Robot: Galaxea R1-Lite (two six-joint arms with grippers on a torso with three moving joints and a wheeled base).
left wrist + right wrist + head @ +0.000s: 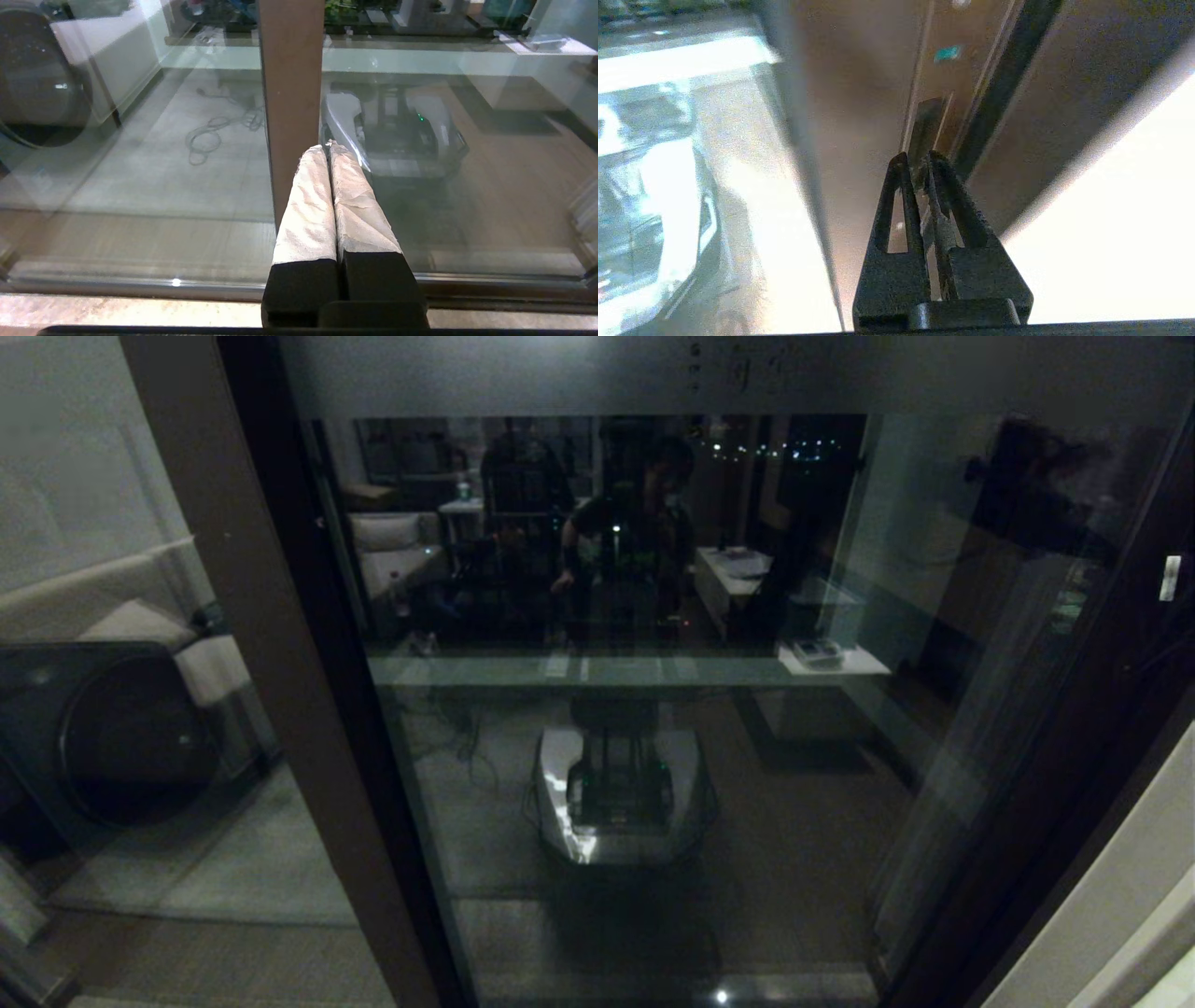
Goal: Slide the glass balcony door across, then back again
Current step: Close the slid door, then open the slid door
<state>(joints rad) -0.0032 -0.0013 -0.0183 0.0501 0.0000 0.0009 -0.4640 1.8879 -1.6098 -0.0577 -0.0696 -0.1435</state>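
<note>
Tall brown-framed glass balcony door (635, 728) fills head view. Right hand (916, 161) closed, fingertips at slim black recessed handle (927, 123). Left hand (328, 148) closed, parked near door's brown stile (290, 93).

The left gripper (327, 148), its two white-wrapped fingers (308, 205) pressed together, points at the brown metal stile (289, 93) of the tall glass balcony door (467, 186). A silver floor track (140, 284) runs along the door's bottom edge. The glass reflects the robot's grey wheeled base (397, 135) and a loose cable (210, 135) on the floor.
</note>
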